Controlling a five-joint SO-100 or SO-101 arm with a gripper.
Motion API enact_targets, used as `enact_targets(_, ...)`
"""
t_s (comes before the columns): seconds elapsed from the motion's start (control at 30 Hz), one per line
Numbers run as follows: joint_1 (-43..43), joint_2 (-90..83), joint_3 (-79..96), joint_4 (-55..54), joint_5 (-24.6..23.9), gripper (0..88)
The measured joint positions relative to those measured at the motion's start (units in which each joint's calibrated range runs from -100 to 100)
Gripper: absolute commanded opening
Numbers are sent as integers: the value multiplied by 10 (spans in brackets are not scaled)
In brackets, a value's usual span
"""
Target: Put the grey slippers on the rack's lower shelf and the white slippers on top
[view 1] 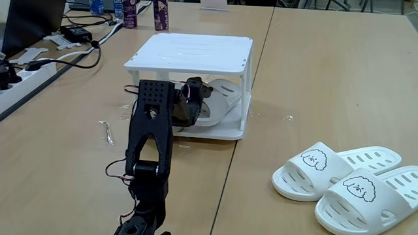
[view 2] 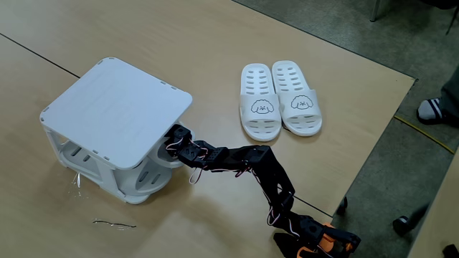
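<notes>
Grey slippers (view 1: 219,98): rubber, judged light, flexible, grippy; best held by strap or sole edge. Pale grey, slotted. They sit on the lower shelf (view 1: 225,132) of the rack (view 1: 189,49). Gripper (view 1: 194,91) reaches in at their 9 o'clock; jaw opening cannot be told. White slippers (view 1: 343,177) wait at 4 o'clock.

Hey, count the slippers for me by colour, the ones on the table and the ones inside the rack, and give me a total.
White slippers, side by side on the table: 2
Grey slippers, on the rack's lower shelf: 2, as far as I can tell, partly hidden by the gripper
Total: 4
</notes>
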State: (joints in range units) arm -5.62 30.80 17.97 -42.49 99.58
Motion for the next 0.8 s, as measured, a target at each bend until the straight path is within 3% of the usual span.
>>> enact_targets(0.33,27,59,-22,0,0,8)
enact_targets(0.5,26,59,-22,0,0,207)
enact_targets(0.8,28,8,63,0,0,252)
